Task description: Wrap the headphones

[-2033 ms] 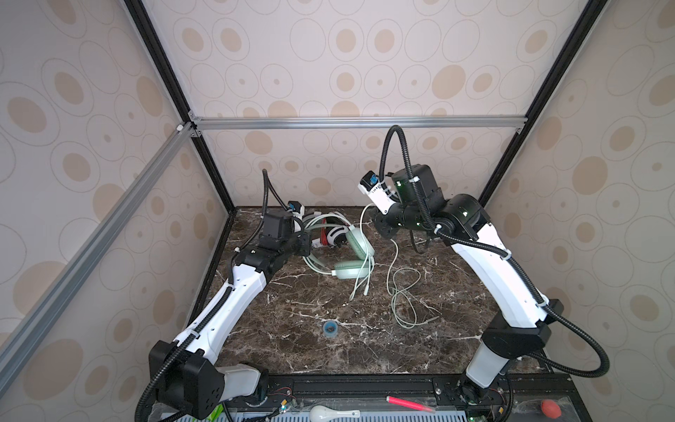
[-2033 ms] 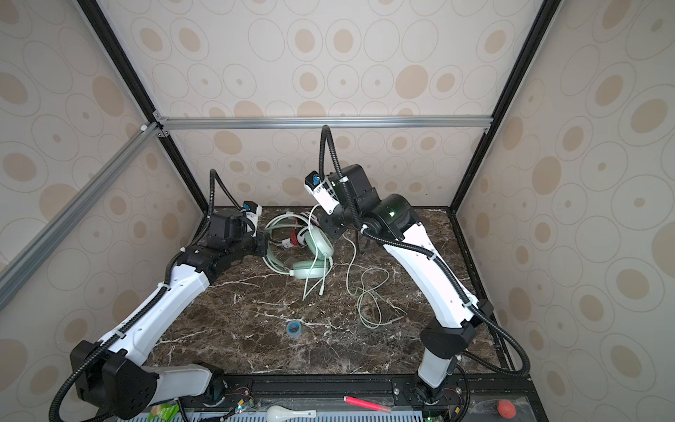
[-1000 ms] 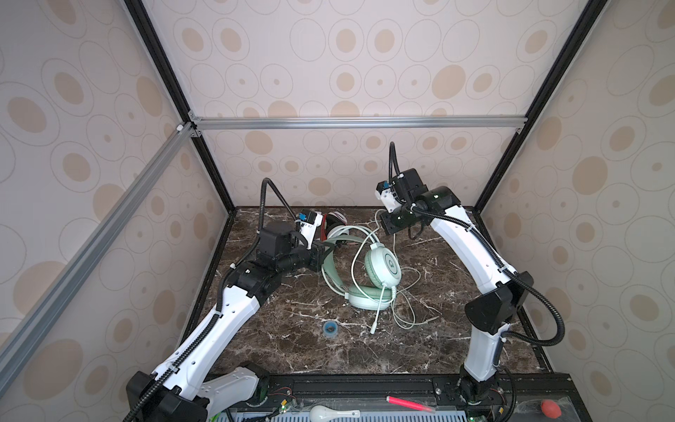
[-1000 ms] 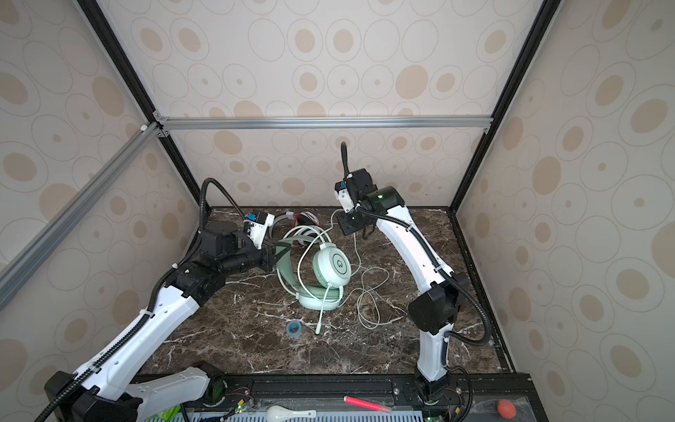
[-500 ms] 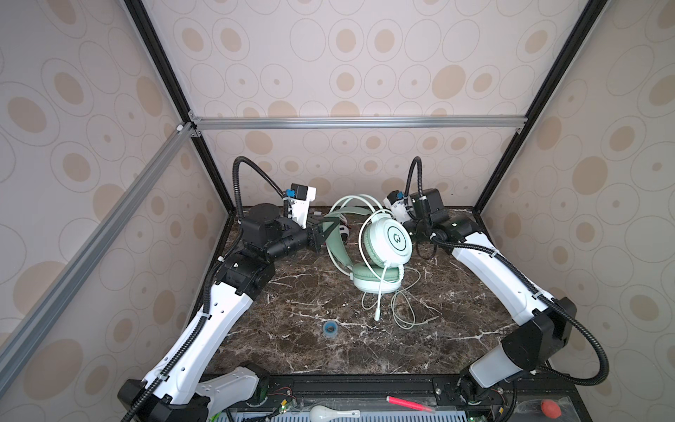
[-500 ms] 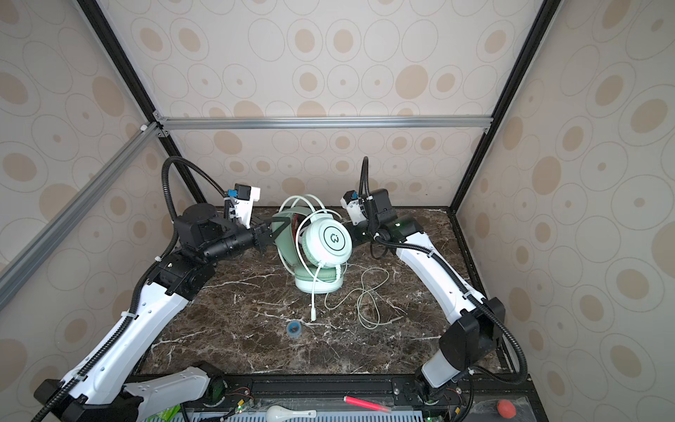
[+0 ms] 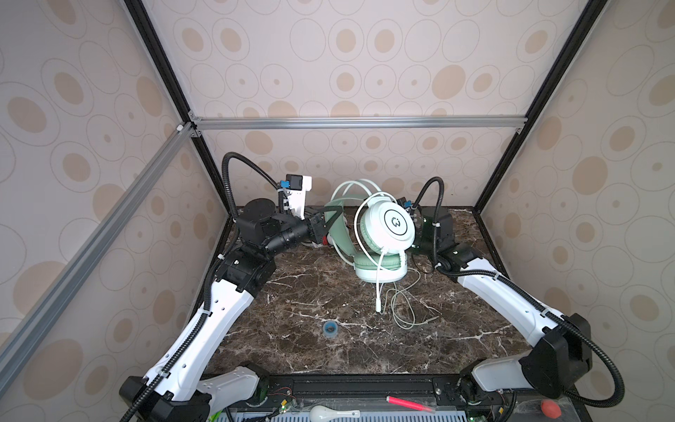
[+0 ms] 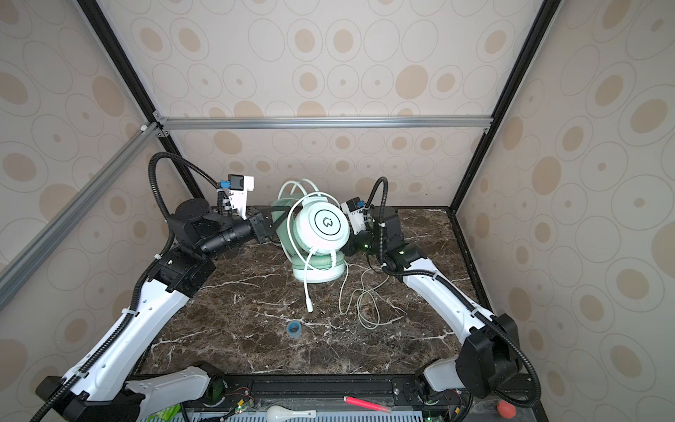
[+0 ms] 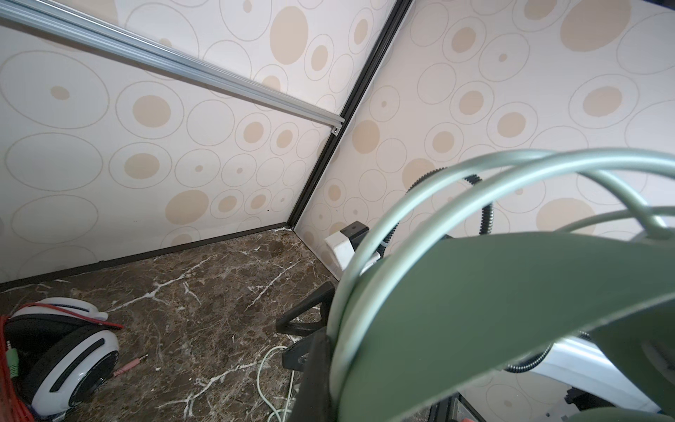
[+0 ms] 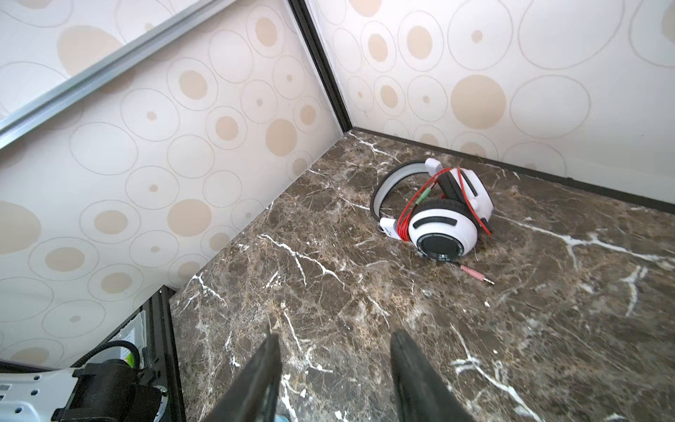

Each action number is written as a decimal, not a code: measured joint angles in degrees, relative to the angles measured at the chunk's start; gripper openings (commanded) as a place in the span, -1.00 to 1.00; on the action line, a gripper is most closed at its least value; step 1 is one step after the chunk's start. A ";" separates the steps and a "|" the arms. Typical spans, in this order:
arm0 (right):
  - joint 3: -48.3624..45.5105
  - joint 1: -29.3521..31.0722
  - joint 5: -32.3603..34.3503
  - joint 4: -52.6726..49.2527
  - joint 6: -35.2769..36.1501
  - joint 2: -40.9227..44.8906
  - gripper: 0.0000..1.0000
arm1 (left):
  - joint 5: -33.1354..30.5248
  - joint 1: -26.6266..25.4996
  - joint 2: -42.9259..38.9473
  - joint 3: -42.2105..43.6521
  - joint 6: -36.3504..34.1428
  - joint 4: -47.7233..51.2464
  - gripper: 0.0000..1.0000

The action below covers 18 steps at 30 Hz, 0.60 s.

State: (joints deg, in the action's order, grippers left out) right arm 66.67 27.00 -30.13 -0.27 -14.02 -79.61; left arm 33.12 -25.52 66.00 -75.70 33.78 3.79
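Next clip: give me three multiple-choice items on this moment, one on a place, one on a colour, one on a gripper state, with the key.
1. Where are the white-and-black headphones? A) lying on the table B) on a hook C) in a box
2. Their cord is: A) blue B) red C) yellow
3. The right gripper is: A) shut on a cord B) shut on a headband C) open, empty
Key: 1A, they rest on the marble; 2B, red loops wind round them; 3C, its fingers stand apart, nothing between.

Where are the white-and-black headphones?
In the right wrist view, the white-and-black headphones lie on the brown marble tabletop near the back wall.
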 measured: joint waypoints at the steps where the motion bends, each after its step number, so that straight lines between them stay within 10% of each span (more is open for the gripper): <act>1: -1.01 0.04 -0.26 1.64 -0.66 0.13 0.17 | -0.02 0.00 0.02 0.00 0.50 -0.59 -1.00; 18: -11.63 1.42 -1.36 19.02 -8.70 -2.01 -0.02 | -5.79 0.00 0.35 -1.84 5.16 -3.41 -1.00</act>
State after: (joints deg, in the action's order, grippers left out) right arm 55.05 28.42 -31.48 18.74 -22.72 -81.62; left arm 27.33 -25.52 66.35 -77.54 38.94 0.38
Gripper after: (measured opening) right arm 0.517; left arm 0.067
